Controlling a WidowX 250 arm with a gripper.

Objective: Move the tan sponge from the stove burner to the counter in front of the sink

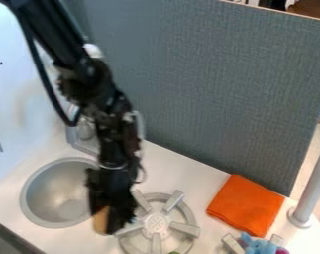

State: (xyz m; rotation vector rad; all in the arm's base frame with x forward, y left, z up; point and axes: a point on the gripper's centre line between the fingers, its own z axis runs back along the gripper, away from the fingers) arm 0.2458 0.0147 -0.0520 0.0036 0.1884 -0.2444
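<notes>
Claw [111, 224] hangs between sink [39, 198] and burner [156, 224], a tan thing [100, 221] at its tip; whether it is apart or clamped, I cannot tell. Past the burner from it lie cloth [246, 204] and blue toy [257, 245].

Left of the pincer [113, 225] in the view sits a round metal sink bowl [48, 196]; just right of it, a grey burner [155, 224] with radiating arms. Farther right lie a folded orange cloth [246, 204] and, below that, a blue toy [259, 245]. A metal pole [315, 181] stands well to the pincer's right; a grey panel [215, 84] rises behind.
</notes>
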